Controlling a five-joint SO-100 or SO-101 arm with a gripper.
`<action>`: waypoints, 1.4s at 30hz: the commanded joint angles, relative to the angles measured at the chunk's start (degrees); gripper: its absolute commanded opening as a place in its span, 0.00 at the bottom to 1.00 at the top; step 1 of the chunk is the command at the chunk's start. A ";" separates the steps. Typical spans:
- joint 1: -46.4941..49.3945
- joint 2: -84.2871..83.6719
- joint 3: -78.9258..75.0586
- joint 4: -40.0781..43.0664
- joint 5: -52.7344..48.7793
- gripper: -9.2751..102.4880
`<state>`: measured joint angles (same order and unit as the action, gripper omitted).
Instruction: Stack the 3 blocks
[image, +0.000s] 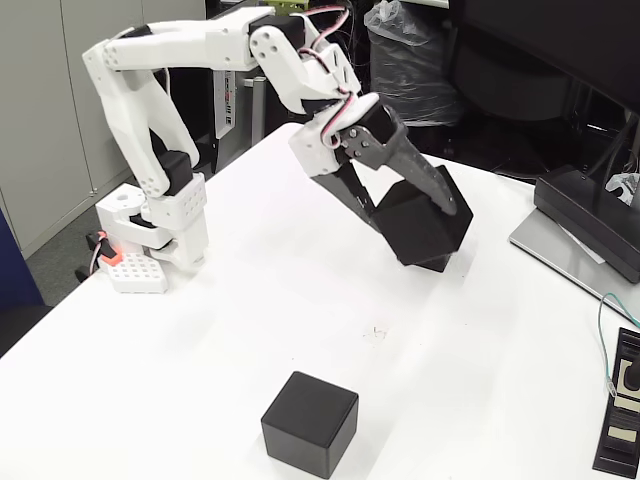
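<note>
We've got the claw (425, 215) clamped on a tilted block (420, 232) at 2 o'clock, which could twist loose before settling on the block beneath it.

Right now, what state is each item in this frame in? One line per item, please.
gripper: shut on the tilted block, one finger across its top.
tilted block: gripped, tipped on a corner, bottom edge at another dark block below.
near block: flat on the table, upright, untouched.
table: white, carrying the near block and the dark block below the tilted one.
laptop: lid closed, at the right edge.
</note>
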<state>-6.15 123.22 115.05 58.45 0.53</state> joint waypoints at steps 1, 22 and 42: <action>-3.52 5.62 -2.55 1.58 0.62 0.16; -20.13 -1.23 -17.93 14.94 5.10 0.17; -21.88 -24.26 -25.75 18.11 5.98 0.17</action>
<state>-27.95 98.96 91.93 77.61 5.98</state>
